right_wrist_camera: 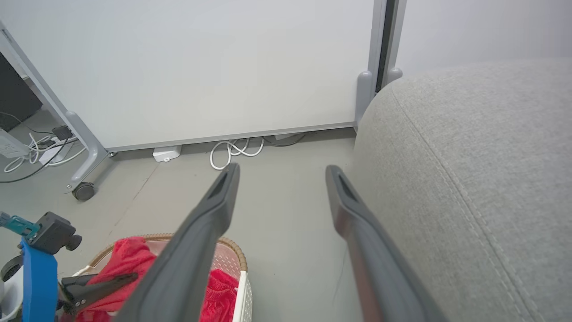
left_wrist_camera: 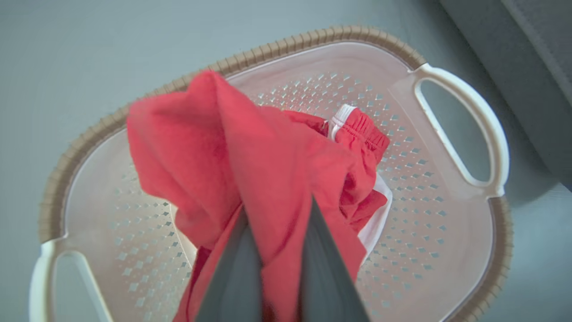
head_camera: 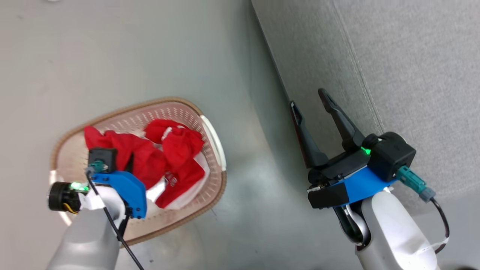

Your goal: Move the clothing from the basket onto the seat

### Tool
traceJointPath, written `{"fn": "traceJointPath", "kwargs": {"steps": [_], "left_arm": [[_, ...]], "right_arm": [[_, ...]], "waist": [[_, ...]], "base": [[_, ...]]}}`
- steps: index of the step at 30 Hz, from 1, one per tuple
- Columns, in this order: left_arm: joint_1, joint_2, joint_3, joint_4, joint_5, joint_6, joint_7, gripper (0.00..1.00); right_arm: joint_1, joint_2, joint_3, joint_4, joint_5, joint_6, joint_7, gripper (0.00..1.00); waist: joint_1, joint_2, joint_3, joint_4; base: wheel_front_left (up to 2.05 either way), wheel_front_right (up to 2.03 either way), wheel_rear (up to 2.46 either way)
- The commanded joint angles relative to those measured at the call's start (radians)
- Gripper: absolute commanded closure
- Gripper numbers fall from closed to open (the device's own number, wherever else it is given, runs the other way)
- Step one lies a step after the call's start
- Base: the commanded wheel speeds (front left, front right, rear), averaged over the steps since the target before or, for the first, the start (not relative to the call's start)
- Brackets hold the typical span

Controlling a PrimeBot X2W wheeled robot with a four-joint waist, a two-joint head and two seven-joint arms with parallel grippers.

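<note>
One basket (head_camera: pixel 216 146), two pieces of red clothing (head_camera: pixel 150 161), one seat (head_camera: pixel 412 67), a left gripper (left_wrist_camera: pixel 278 210) and a right gripper (head_camera: pixel 307 98) are counted.

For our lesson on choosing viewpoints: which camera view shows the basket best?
The left wrist view: the basket shows rim, perforated wall and both handles up close. In the head view the left arm covers part of it. The right wrist view catches a corner of it past the right pincer.

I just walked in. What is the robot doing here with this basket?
The robot is taking red clothing out of the basket. Its left gripper has its jaws shut on the clothing, over the basket. The right gripper hangs open close to the grey seat, holding nothing. The clothing is not yet on the seat.
</note>
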Motion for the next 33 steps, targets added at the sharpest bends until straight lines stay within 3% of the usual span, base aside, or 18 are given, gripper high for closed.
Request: {"fn": "traceJointPath", "kwargs": {"steps": [1,7,15,33], "left_arm": [[0.011,-0.012,-0.014,-0.003,0.0,-0.005,-0.014,1.0],[0.08,-0.074,-0.095,-0.05,-0.043,-0.007,-0.045,1.0],[0.126,-0.089,-0.235,-0.146,-0.12,-0.007,-0.052,1.0],[0.035,-0.11,-0.471,-0.401,-0.276,-0.007,0.0,1.0]], "right_arm": [[0.02,-0.003,-0.006,0.01,-0.008,0.0,-0.004,0.0],[0.08,-0.003,-0.026,0.059,-0.027,0.0,-0.003,0.0],[0.157,-0.003,-0.042,0.097,-0.024,0.0,-0.004,0.0],[0.264,-0.003,-0.049,0.136,-0.018,0.0,-0.004,0.0]], "waist": [[0.0,-0.0001,-0.109,0.076],[0.0,-0.0001,-0.27,0.145],[0.0,-0.0001,-0.429,0.205],[0.0,-0.0001,-0.615,0.263]], "base": [[0.0,0.0,0.0],[0.0,0.0,0.0],[0.0,0.0,0.0],[0.0,0.0,0.0]]}}
